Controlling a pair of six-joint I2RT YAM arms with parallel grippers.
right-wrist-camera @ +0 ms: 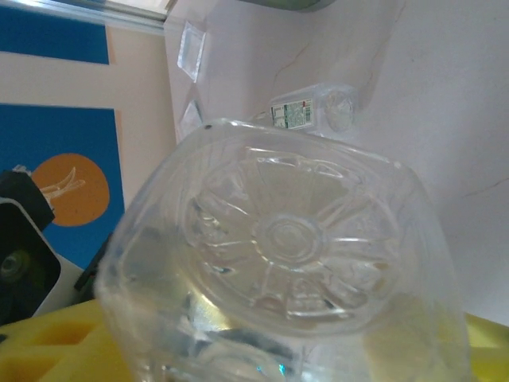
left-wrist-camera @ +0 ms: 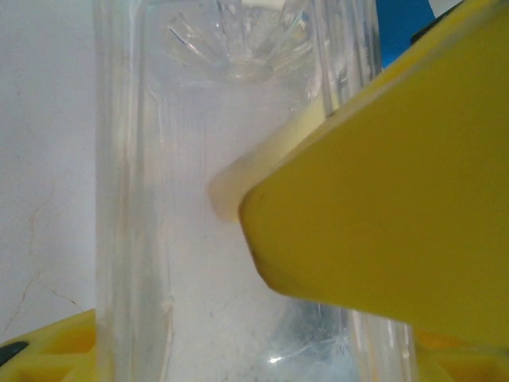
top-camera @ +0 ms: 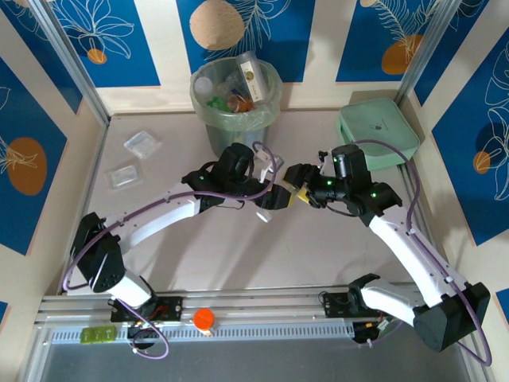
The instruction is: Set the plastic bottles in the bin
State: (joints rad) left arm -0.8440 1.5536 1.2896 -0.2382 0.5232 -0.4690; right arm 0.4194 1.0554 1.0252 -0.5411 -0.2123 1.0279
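Your left tool and right tool meet nose to nose at the middle of the top frame, just below the bin. That looks like a hand-over in mid-air.

In the left wrist view the clear bottle runs up the frame with its ribbed base at the top. A yellow finger crosses it from the right and another shows at the lower left corner. I judge from this that the left tool is pinching the bottle across its body.

The right wrist camera looks straight at the bottle's base, with yellow low in both corners. You cannot tell from here whether the right tool is closed on it or not.

The bin sits at the upper centre, close to both tools, and already holds several bottles. The left arm now has the bottle and needs only a short reach.

A small labelled bottle lies on the desk beyond the held one, so the task is unfinished. Leave the trays at the upper left alone.
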